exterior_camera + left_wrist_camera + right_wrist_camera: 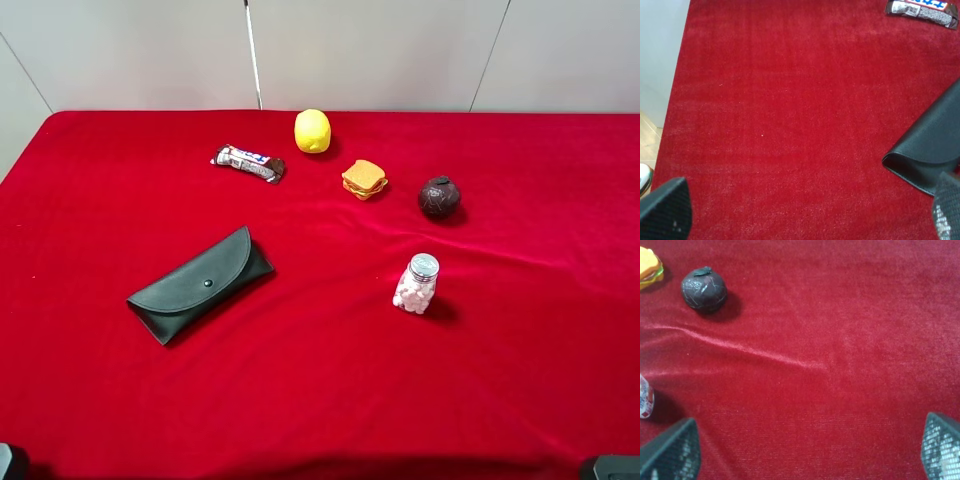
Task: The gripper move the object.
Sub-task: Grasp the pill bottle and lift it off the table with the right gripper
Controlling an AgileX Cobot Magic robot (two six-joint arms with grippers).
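Observation:
The small clear jar (pixel 416 284) with a silver cap and white pills stands upright on the red cloth, right of centre. Only its edge shows in the right wrist view (pixel 644 402). My right gripper (pixel 807 452) is open and empty, its fingertips (pixel 670 450) wide apart over bare cloth, well short of the jar. My left gripper (pixel 810 215) is open and empty too, near the front left of the table. In the exterior high view only dark bits of the arms show at the bottom corners.
A dark brown ball (pixel 439 197) and a toy sandwich (pixel 364 179) lie behind the jar. A yellow lemon (pixel 312 131) and a candy bar (pixel 249 162) are further back. A black glasses case (pixel 200 283) lies at the left, close to my left gripper's finger (pixel 946 212).

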